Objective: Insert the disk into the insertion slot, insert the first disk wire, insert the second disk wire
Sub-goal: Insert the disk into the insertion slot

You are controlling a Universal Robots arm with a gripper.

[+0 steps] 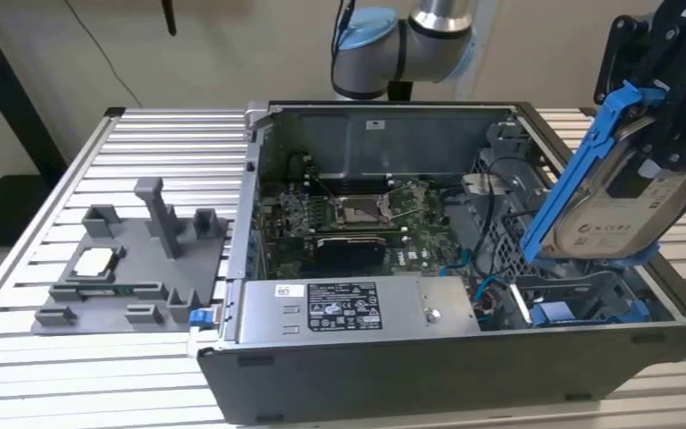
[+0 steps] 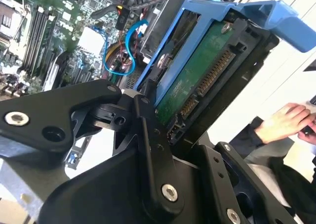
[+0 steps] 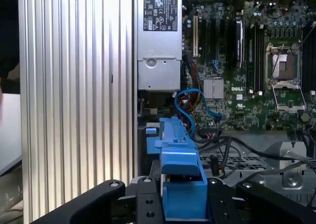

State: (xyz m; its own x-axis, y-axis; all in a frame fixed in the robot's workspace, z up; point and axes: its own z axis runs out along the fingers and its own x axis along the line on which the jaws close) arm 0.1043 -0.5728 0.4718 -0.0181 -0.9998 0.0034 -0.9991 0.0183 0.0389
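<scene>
My gripper point(image 1: 663, 156) is shut on the disk point(image 1: 620, 213), a silver-grey drive with a white label in a bright blue carrier. The disk hangs tilted, steeply on edge, over the open computer case at the exterior view's right. Below it lies the insertion slot point(image 1: 581, 299), a grey bay with blue rails, and the disk is apart from it. The second wrist view shows the disk's green circuit board point(image 2: 197, 80) and connector pins between the black fingers point(image 2: 148, 130). In the first wrist view the blue carrier point(image 3: 180, 155) stands above the case's wiring.
A grey power-supply box point(image 1: 343, 308) sits along the case's front edge, with the motherboard point(image 1: 367, 214) behind it. Blue wires point(image 3: 190, 108) loop beside the bay. A grey fixture tray point(image 1: 129, 268) lies on the slatted table point(image 1: 33, 357). A person's hand point(image 2: 286, 117) is nearby.
</scene>
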